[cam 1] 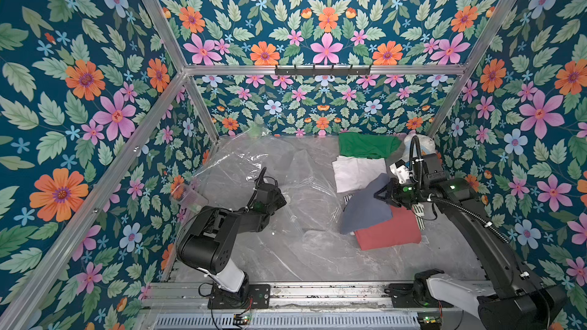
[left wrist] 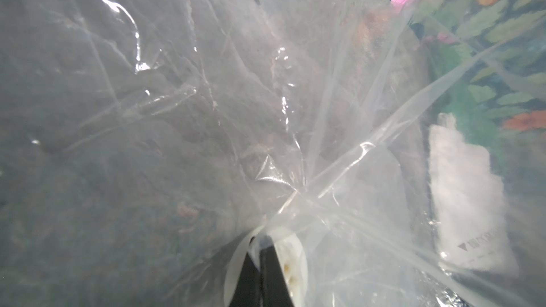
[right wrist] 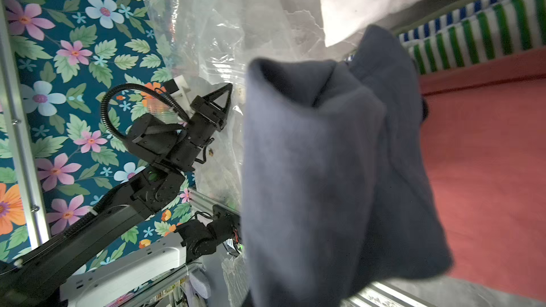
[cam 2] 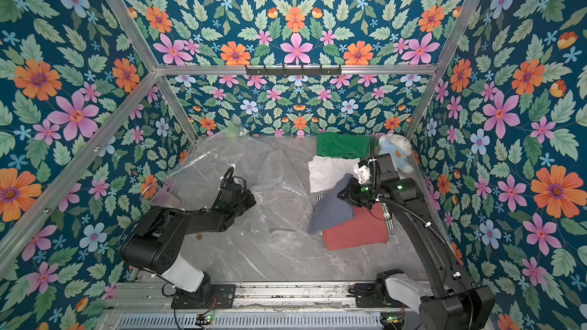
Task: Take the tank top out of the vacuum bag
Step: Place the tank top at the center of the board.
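Fabric is hanging from the right gripper [cam 1: 381, 193]. Its jaws are pressing almost fully together on the upper edge of the grey-blue tank top [cam 1: 365, 204]. The garment is drooping in loose folds just above the red folded garment [cam 1: 390, 233], with its lower edge draping over the red cloth's left side. In both top views the tank top is showing outside the plastic, and in the right wrist view it is appearing uncovered [right wrist: 310, 172].

The vacuum bag [cam 1: 241, 166] is lying crumpled and mostly flat on the grey marble table [cam 1: 317, 258], to the left of the red garment. Its nearest edge is coming just beside the hanging tank top, though I cannot tell whether the two are touching.

The left gripper [cam 1: 281, 200] is sitting over the bag, well to the left of the red garment, with its jaws pressing fully together on a gathered pleat of film. In the left wrist view its black fingers [left wrist: 271, 279] are squeezing the plastic right beside the round white valve disc [left wrist: 292, 261]. Creases are fanning out from that pinch.

A green-and-white striped garment [right wrist: 472, 39] is peeking out from under the red garment. Behind the red garment a white folded garment [cam 1: 355, 173] is lying, and a green one [cam 1: 365, 146] is lying beyond that. A pale plush toy [cam 2: 395, 153] is sitting farther behind the red garment, toward the right back corner.
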You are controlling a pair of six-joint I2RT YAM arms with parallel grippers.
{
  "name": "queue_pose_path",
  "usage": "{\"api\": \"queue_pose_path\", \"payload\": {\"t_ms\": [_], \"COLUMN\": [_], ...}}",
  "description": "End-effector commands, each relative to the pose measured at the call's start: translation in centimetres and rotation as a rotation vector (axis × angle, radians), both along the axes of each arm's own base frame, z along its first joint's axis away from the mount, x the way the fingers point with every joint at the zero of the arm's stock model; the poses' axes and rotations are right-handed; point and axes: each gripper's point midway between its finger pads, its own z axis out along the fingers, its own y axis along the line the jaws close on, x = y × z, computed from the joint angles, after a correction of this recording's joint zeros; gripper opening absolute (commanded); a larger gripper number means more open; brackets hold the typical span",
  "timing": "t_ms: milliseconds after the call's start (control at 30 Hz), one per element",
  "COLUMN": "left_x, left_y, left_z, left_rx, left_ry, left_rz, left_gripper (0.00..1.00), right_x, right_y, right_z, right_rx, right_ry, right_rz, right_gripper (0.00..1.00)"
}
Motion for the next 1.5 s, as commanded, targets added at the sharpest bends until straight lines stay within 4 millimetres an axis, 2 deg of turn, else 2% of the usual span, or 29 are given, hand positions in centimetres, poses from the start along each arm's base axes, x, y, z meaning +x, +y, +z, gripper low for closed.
{"api": "queue_pose_path", "payload": {"t_ms": [0,133,300,533,667,800,933,967,1133,1200,1267,1367,1467], "left_x": [-0.2,-0.2,-0.2,-0.1,0.0,0.0,0.1,0.1,0.3,0.4,0.4,0.4,0.5], "left_y": [0.2,0.3,0.2,0.2,0.2,0.2,0.1,0.1,-0.3,-0.4,-0.4,-0.5,-0.6], "left_z": [-0.5,-0.5,-0.5,-0.3,-0.2,0.0,0.2,0.2,0.6,0.8,0.8,0.7,0.9], "left_rx": [0.003,0.002,0.003,0.008,0.011,0.013,0.010,0.010,0.011,0.009,0.009,0.006,0.006], "left_ry": [0.023,0.022,0.022,0.018,0.017,0.014,0.012,0.014,0.005,0.003,0.002,0.006,0.001], "left_rz": [0.014,0.014,0.012,0.010,0.008,0.007,0.005,0.004,-0.019,-0.024,-0.026,-0.029,-0.034], "left_gripper": [0.00,0.00,0.00,0.00,0.00,0.00,0.00,0.00,0.00,0.00,0.00,0.00,0.00], "right_x": [-1.6,-2.4,-2.5,-2.5,-2.5,-2.5,-2.0,-1.7,-0.6,-0.5,-0.6,-0.7,-1.2], "right_y": [-1.0,-2.5,-5.1,-8.8,-10.3,-10.8,-11.7,-11.7,-11.6,-11.7,-11.7,-11.8,-12.7], "right_z": [-0.8,-2.0,-4.3,-9.1,-11.6,-13.0,-13.3,-13.0,-10.4,-9.6,-9.0,-8.7,-9.0], "right_rx": [-0.026,-0.093,-0.209,-0.393,-0.465,-0.491,-0.523,-0.518,-0.479,-0.476,-0.472,-0.463,-0.479], "right_ry": [0.037,0.068,0.125,0.227,0.273,0.304,0.278,0.254,0.110,0.082,0.073,0.058,0.070], "right_rz": [0.029,0.021,-0.022,-0.099,-0.133,-0.154,-0.207,-0.224,-0.276,-0.284,-0.293,-0.316,-0.374], "right_gripper": [0.00,0.00,0.00,0.00,0.00,0.00,0.02,0.10,0.67,0.80,0.86,0.87,0.87]}}
